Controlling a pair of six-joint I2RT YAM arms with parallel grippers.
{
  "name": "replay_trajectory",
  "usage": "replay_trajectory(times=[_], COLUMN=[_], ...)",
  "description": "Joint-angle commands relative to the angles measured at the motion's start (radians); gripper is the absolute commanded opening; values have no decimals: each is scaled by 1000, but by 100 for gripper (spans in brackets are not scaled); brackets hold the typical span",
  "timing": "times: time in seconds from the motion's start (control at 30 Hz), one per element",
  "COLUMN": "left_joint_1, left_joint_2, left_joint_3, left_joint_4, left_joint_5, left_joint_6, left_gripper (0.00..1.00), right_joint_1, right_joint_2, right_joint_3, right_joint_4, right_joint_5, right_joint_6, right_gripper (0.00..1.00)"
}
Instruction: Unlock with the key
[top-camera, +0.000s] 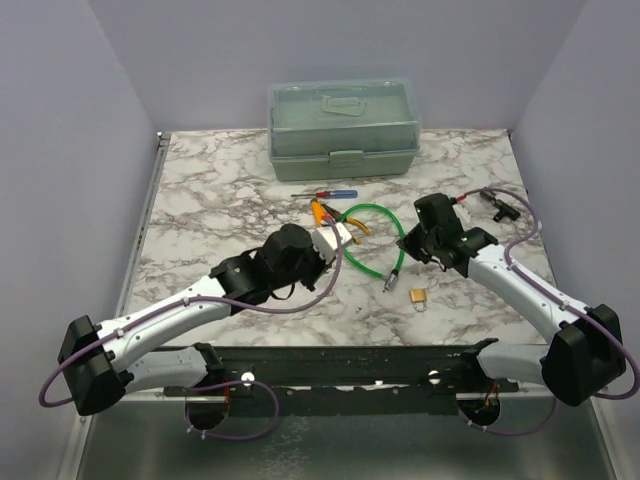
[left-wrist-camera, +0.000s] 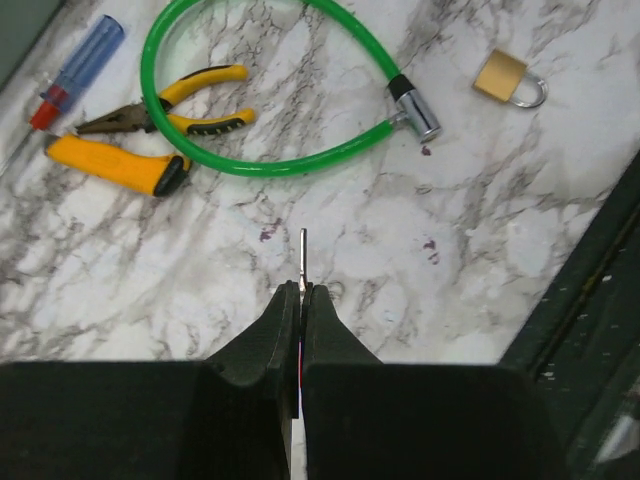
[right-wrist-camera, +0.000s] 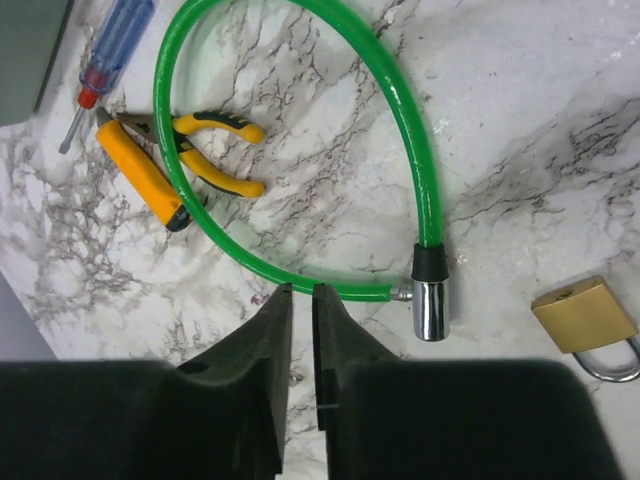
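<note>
The key (left-wrist-camera: 303, 255) is a thin silver blade sticking out edge-on from my left gripper (left-wrist-camera: 303, 288), which is shut on it above bare marble. In the top view the left gripper (top-camera: 335, 238) hovers left of the green cable lock (top-camera: 372, 207). The brass padlock (top-camera: 419, 296) lies flat near the front; it also shows in the left wrist view (left-wrist-camera: 510, 78) and the right wrist view (right-wrist-camera: 585, 315). My right gripper (right-wrist-camera: 301, 290) is shut with a thin gap, empty, just above the green cable (right-wrist-camera: 400, 110), by its chrome lock end (right-wrist-camera: 432, 308).
Yellow-handled pliers (top-camera: 325, 213) lie across the left side of the cable loop and a red-and-blue screwdriver (top-camera: 325, 194) lies behind it. A green-grey toolbox (top-camera: 343, 125) stands at the back. A small black part (top-camera: 497, 207) lies at the right. A dark rail (top-camera: 350, 365) runs along the front edge.
</note>
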Motion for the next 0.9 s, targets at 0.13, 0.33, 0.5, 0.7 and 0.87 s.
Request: replay_trajectory(times=[0.13,0.33,0.5,0.7,0.87], left_joint_1=[-162,-243,-260,-260,-261], left_joint_2=[81,63,-27,-122,-100], left_joint_3=[6,-69,-167,-295,-280], left_joint_4=[27,156,328,478,480], left_joint_5=[-344,-455,-396,-311,-288], left_joint_6=[407,573,627,641,583], left_gripper=[0,0,0,0,0], right_joint_1=[-1,0,0,3,90], right_joint_2=[27,83,8,-90,-80], right_joint_3=[-1,43,-24,-70,-73], right_joint_4=[-87,-125,123,323,420], right_joint_5=[-16,-82,-363,-536,-519], right_joint_6=[-97,-87,-186,-135,-27], right_gripper=[74,80,70,65,62])
